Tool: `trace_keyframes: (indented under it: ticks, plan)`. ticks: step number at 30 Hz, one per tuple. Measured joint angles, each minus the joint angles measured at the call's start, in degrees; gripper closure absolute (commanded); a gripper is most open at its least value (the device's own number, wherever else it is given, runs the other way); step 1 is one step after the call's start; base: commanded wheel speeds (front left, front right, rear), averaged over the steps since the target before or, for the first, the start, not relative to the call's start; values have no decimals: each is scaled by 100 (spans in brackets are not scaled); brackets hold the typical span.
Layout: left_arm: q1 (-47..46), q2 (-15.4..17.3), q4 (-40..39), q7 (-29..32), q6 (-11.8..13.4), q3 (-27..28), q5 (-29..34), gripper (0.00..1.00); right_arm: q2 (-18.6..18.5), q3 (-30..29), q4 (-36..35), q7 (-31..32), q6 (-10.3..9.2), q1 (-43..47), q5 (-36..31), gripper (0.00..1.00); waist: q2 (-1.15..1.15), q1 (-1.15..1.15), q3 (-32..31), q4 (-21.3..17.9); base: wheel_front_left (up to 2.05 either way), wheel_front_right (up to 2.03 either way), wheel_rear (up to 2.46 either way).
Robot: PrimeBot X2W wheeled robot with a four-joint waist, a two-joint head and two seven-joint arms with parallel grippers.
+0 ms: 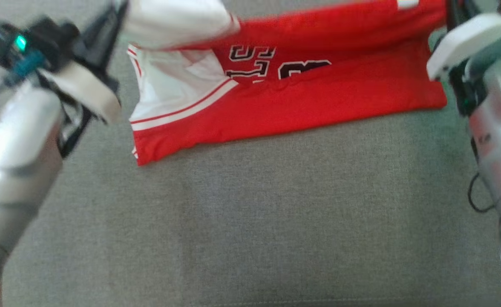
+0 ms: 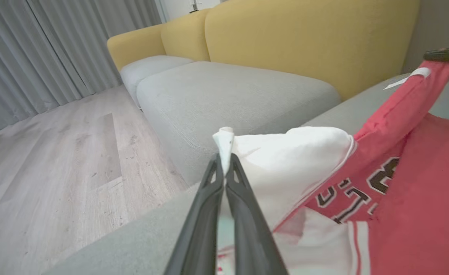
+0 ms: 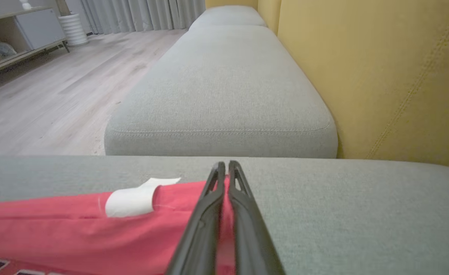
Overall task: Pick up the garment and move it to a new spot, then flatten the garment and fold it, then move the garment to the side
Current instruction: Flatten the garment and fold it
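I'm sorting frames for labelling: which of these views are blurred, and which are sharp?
Head view: motion-blurred in part, the lifted cloth and both arms smeared but the jersey lettering fairly clear, glare on the left forearm. Left wrist view: fairly sharp, the left gripper crisp where it pinches the jersey, light soft and even. Right wrist view: sharp, the right gripper and the cushion weave clear.

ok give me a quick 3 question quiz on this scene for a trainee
1. True or false: the left gripper is shut on a white part of the jersey.
2. What does the right gripper pinch? A) the jersey's red edge B) a white label C) nothing
3. Fill in: the jersey's lower edge rests on a ___ seat cushion.
Key: 1 true; 2 A; 3 grey
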Motion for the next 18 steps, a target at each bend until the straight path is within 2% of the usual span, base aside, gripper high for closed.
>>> trace_keyframes:
  ticks: [8, 18]
  plan:
    - [772, 183, -412, 2, 0, -506, -296, 100, -394, 1017, -346, 767, 0, 749, 920, 100, 0, 0, -395, 125, 0, 0, 0]
    - [1430, 331, -714, 282, 0, -892, -404, 100, -1193, 2271, -1233, 1590, 0, 1408, 1848, 100, 0, 0, -650, 141, 0, 0, 0]
